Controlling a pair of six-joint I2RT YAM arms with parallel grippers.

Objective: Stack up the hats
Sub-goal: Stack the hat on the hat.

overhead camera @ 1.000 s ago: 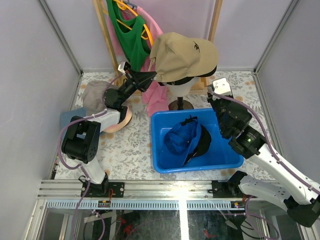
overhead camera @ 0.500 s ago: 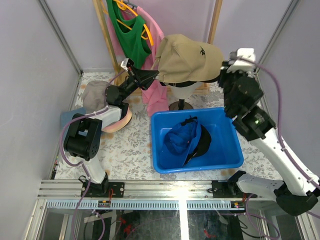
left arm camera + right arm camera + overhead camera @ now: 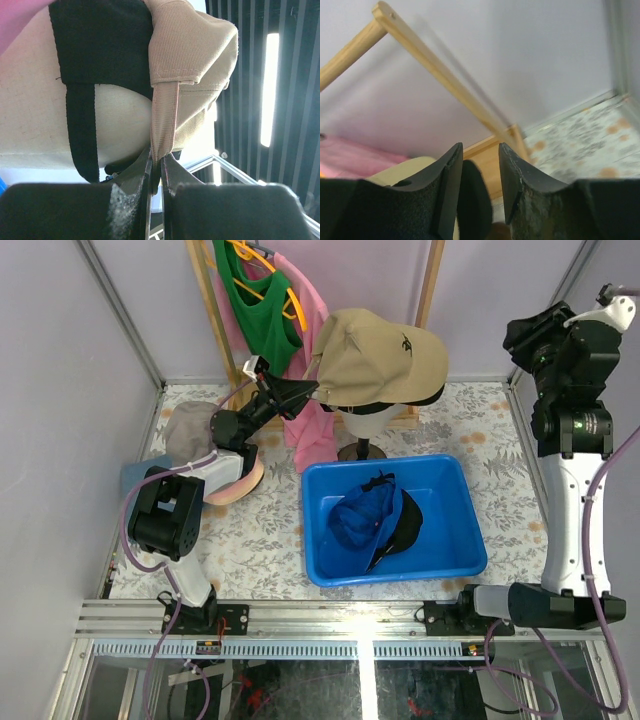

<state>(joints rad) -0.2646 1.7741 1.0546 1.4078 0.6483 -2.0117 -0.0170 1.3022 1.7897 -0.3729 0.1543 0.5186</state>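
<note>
Blue cap (image 3: 352,520) with black brim is left unstacked in the bin (image 3: 385,573).
Farther back, the khaki cap (image 3: 375,358) is seated on the mannequin head (image 3: 364,421) (over a black hat (image 3: 100,40)), its strap pinched shut by the left gripper (image 3: 156,167); the right gripper (image 3: 480,150) is held high, parted, empty.

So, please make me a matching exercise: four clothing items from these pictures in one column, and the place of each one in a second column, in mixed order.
Items
1. khaki fabric baseball cap
2. blue fabric baseball cap
3. grey-taupe soft bucket hat
4. green fabric shirt

Places
A. inside the blue plastic bin
B. hanging on the wooden rack
C. on the cream mannequin head
D. at the far left of the patterned table

Pairs: 1-C, 2-A, 3-D, 4-B
</note>
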